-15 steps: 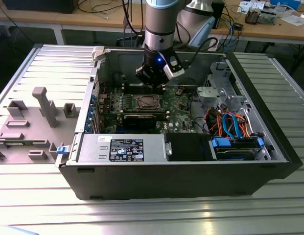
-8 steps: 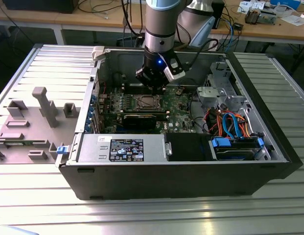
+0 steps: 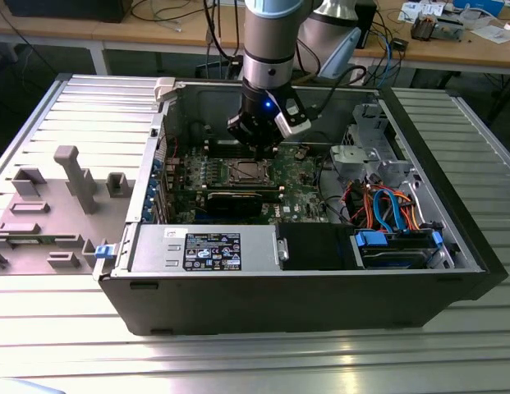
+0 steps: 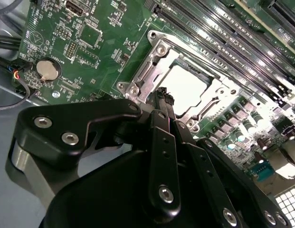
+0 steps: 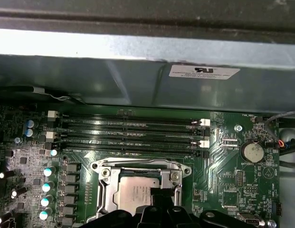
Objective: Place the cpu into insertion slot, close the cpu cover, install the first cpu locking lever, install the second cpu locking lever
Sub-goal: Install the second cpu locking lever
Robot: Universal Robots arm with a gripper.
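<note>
Hovering just above the socket, the black two-fingered gripper (image 4: 165,97) has its slim fingertips drawn together with nothing visible between them, its tip over the near edge of the thin silvery metal cpu cover (image 4: 154,47). Directly beneath and just ahead of the tip lies the small flat square cpu with its dull silver-grey top (image 5: 135,192), already seated in the square silver-rimmed insertion slot (image 5: 100,176); in both wrist views the frame appears to lie down around the chip, though glare on the metal makes it hard to say whether it sits fully flat. Further from the tool run the long narrow black memory slots (image 5: 133,133) and, off to one side, the round silver coin battery (image 5: 252,152) on the green motherboard (image 4: 99,57), all inside the open grey computer case (image 3: 238,279).

My judgement: the cover-and-lever stage is in hand. Done well, it calls for a pinched tip pressing squarely, clear of the chip's top, with slow downward force.
</note>
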